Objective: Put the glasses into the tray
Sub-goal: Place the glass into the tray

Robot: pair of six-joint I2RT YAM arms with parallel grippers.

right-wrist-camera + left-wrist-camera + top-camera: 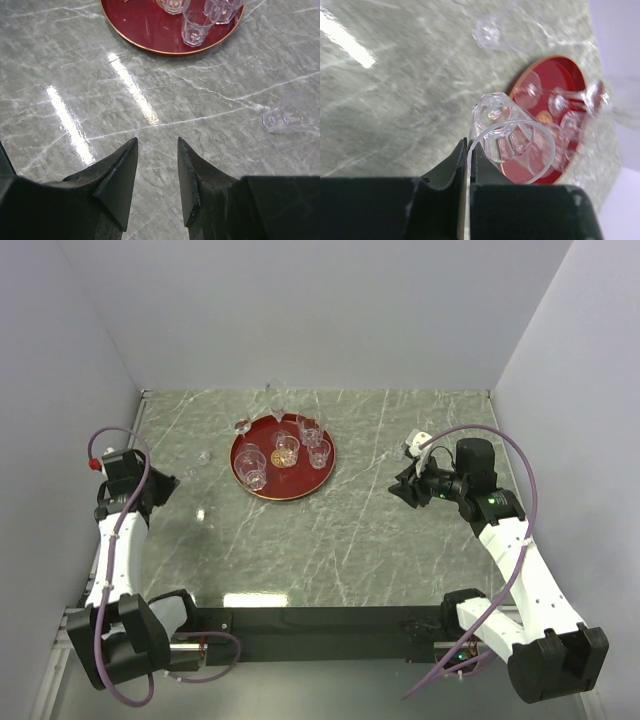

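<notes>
small clear glass [512, 142]: probably light, rigid, slick and easily chipped; best pinched gently across the rim wall. gripped that way by the left hand [468, 146], fingers clamped on the wall, glass tipped, over the table [380, 115] short of the red tray [565, 75]. second glass [490, 31] lying on its side beyond. right hand [157, 150] well above the table, fingers apart, empty.

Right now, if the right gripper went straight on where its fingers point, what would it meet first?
Probably bare table, since the right gripper seems angled down. If it skimmed above that, the tray rim comes next. The loose glass lies off-line.
</notes>
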